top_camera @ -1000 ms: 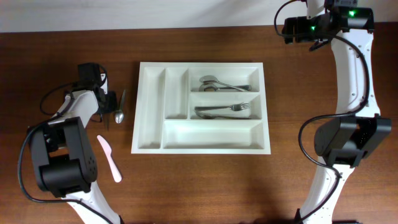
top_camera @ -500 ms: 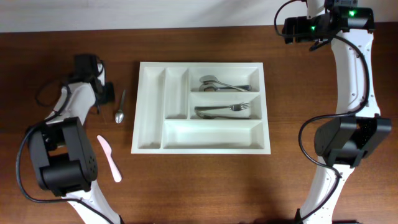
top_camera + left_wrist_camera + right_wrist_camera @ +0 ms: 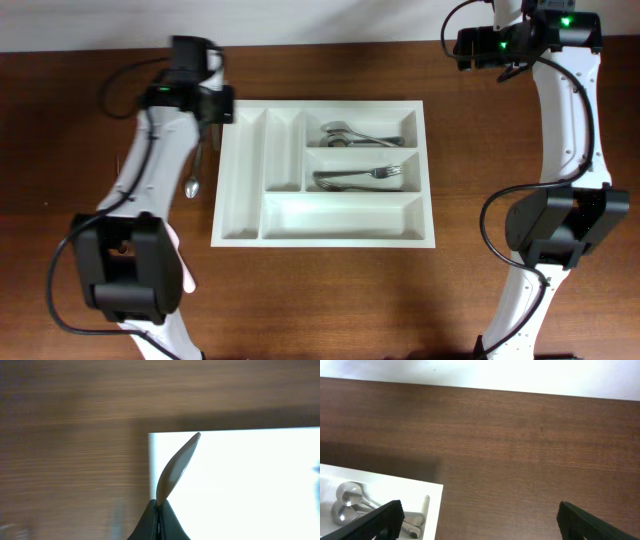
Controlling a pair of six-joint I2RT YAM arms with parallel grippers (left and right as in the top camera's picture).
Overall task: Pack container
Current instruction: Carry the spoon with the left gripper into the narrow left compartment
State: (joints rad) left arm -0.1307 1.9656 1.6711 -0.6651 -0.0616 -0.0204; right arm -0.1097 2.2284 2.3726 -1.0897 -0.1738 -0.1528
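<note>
We find the left gripper (image 3: 159, 508) clamped shut on a knife-like utensil at the far left corner of the container (image 3: 240, 180), which sits mid-way across the table (image 3: 330, 300). We judge this end grip leaves the rest free to lower into a compartment. The right gripper (image 3: 480, 505) hangs wide open, empty, presumably parked clear. Only the left wrist view shows the pinch; the overhead shows a spoon still on the table.
</note>
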